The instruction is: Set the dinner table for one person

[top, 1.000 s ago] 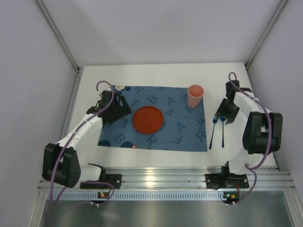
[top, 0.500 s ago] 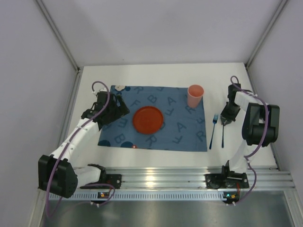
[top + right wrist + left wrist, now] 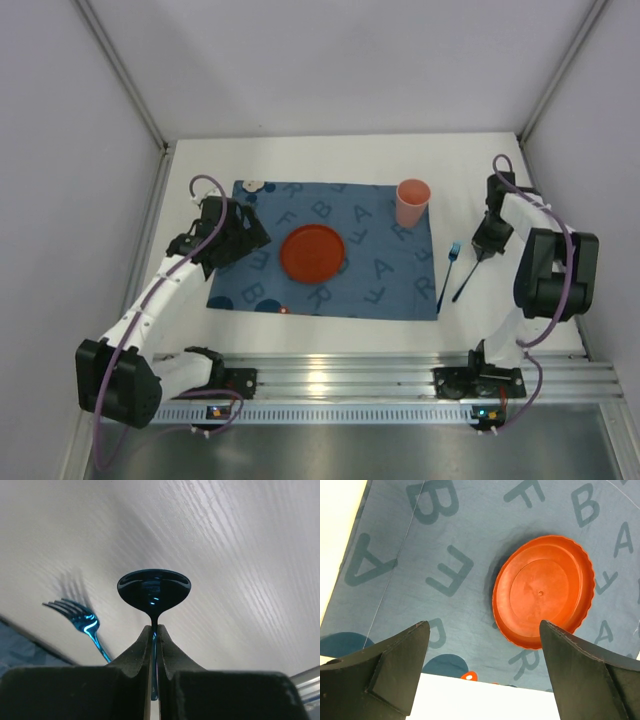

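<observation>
**Desk and layout.** The desk (image 3: pixel 330 160) fills the floor of the enclosure ahead of both arm bases, with the ribbed rail (image 3: pixel 340 378) along its near edge. A blue lettered mat (image 3: pixel 370 280) lies on its middle. On the mat stand a red plate (image 3: pixel 313 252) at centre and a pink cup (image 3: pixel 412 203) at the far right corner. A blue fork (image 3: pixel 447 270) lies on the bare desk just off the mat's right edge.

**Jaws.** The right jaws are pressed together on the thin neck of a blue spoon (image 3: pixel 154 591), just behind the bowl. The left jaws are spread wide and hold nothing, above the mat's left part.

**Hazards noted.**
- The grip is taken on a narrow, glossy neck, so the spoon could swivel or slip out during travel.
- The long handle trails unsupported towards the fork, which could be struck and skewed by any sweep.
- The cup is judged to be at risk of toppling if the spoon is carried low across the mat.
- Whether the handle end rests on the desk cannot be told; if it does, dragging is likely.
</observation>
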Available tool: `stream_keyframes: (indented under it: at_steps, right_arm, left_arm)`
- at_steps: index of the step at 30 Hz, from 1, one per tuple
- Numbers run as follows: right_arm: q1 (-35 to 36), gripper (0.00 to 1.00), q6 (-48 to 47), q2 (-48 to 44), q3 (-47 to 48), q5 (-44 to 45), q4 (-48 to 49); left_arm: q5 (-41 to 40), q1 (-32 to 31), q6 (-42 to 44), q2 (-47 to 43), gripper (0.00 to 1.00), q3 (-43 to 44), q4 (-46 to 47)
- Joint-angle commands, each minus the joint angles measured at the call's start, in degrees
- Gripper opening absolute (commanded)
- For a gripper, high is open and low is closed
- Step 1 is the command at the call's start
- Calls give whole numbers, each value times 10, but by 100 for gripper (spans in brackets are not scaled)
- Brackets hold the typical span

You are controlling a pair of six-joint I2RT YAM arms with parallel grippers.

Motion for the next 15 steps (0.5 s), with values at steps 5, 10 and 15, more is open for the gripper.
stream_keyframes:
  at_steps: [5,10,15]
  right_arm:
    - [62,0,10,-190,57,26,-99]
    - [240,0,65,-259,90,-9,-112]
    - [359,0,100,-243,100,-24,-53]
  left_arm:
    - [-7,-1,-6,-10,96,21,-6]
    - [-12,-1,-6,-15,96,31,-10]
    - [-22,-1,-7,-36,96,38,-28]
